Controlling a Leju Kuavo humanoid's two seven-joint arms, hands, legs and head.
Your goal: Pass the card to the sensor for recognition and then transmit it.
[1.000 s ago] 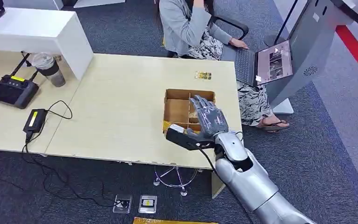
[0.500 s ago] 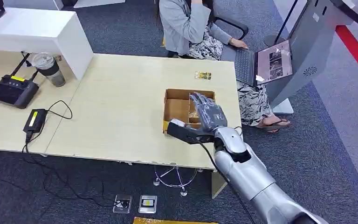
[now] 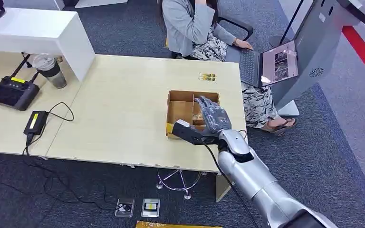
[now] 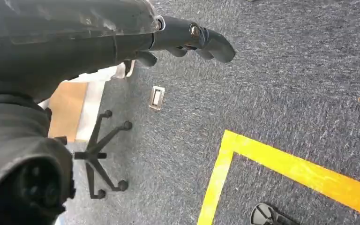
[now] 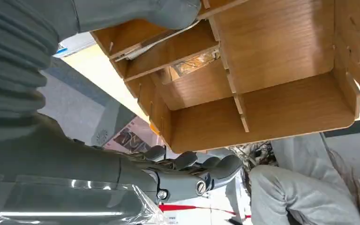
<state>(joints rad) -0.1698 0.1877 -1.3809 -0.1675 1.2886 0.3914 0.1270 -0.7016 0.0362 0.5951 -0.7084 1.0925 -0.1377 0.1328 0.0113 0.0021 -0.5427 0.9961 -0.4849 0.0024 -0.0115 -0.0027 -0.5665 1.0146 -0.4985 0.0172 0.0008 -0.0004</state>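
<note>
A patterned card (image 5: 194,63) with mottled brown and pale print lies flat in one compartment of a shallow wooden box (image 3: 180,110), with most of its face hidden behind the partition in the right wrist view. The box is open-topped, split by thin slotted dividers into several cells, and sits flat on the pale table near its right end. The right hand (image 3: 214,118) hovers over the box's right-hand cells, fingers close together and thumb held wide of them, covering the card in the head view. Two small gold-coloured cards (image 3: 207,76) lie flat side by side on the table, just beyond the box.
</note>
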